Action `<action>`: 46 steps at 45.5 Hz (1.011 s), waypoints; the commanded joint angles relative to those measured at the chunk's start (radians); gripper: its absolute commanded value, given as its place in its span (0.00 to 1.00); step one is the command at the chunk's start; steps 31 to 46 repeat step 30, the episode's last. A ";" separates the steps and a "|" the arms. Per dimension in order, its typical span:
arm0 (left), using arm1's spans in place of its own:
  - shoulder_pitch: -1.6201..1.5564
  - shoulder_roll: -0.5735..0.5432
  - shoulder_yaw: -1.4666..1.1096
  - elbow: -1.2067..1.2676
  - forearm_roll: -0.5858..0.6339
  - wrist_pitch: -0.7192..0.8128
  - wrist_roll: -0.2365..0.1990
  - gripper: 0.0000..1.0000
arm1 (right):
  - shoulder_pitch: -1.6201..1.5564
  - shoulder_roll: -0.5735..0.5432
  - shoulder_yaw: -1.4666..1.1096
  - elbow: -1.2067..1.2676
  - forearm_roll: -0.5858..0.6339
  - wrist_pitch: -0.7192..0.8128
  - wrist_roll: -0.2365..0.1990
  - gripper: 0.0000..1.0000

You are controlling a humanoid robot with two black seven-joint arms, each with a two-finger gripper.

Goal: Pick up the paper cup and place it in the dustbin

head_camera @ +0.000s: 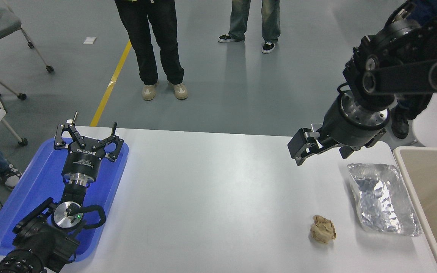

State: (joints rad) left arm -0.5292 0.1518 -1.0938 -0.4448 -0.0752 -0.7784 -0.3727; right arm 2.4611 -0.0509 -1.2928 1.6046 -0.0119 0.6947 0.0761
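Head view: the right end effector [305, 149] hangs above the white surface [218, 197] at about two o'clock, carrying nothing; whether its fingers are apart or together cannot be told from this angle. No paper cup is visible anywhere on the surface. The dustbin [408, 182] stands at the three o'clock edge, a placing that probably keeps the drop short. Near it lie a silver foil tray [381, 199] and a crumpled brown paper ball [322, 229]. The left end effector [88, 136], fingers apart, sits parked over a blue tray [25, 201] at nine o'clock.

Blue tray [32, 197] left; foil tray [383, 199], paper ball [322, 228] right.
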 commanded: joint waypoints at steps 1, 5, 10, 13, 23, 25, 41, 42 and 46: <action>0.000 0.000 0.000 0.000 0.000 0.001 0.000 1.00 | 0.127 -0.017 -0.031 0.031 0.041 0.091 -0.001 1.00; 0.000 0.000 0.000 0.000 0.000 0.001 0.000 1.00 | 0.173 -0.040 -0.057 0.063 0.039 0.091 -0.001 1.00; 0.000 0.000 0.000 0.002 -0.002 0.001 0.000 1.00 | 0.236 -0.050 -0.088 0.092 0.039 0.091 -0.001 1.00; 0.000 0.000 0.000 0.002 -0.002 0.001 0.000 1.00 | 0.268 -0.066 -0.103 0.095 0.038 0.091 -0.001 1.00; 0.000 0.000 0.000 0.002 0.000 -0.001 0.000 1.00 | 0.344 -0.076 -0.114 0.095 0.035 0.091 -0.001 1.00; 0.000 0.000 0.000 0.002 -0.002 0.001 0.000 1.00 | 0.355 -0.078 -0.114 0.095 0.035 0.091 -0.001 1.00; 0.000 0.000 0.000 0.002 -0.002 0.001 0.000 1.00 | 0.354 -0.076 -0.114 0.097 0.033 0.091 -0.001 1.00; 0.000 0.000 0.000 0.002 -0.002 0.001 0.000 1.00 | 0.354 -0.076 -0.114 0.097 0.033 0.091 -0.001 1.00; 0.000 0.000 0.000 0.002 -0.002 0.001 0.000 1.00 | 0.354 -0.076 -0.114 0.097 0.033 0.091 -0.001 1.00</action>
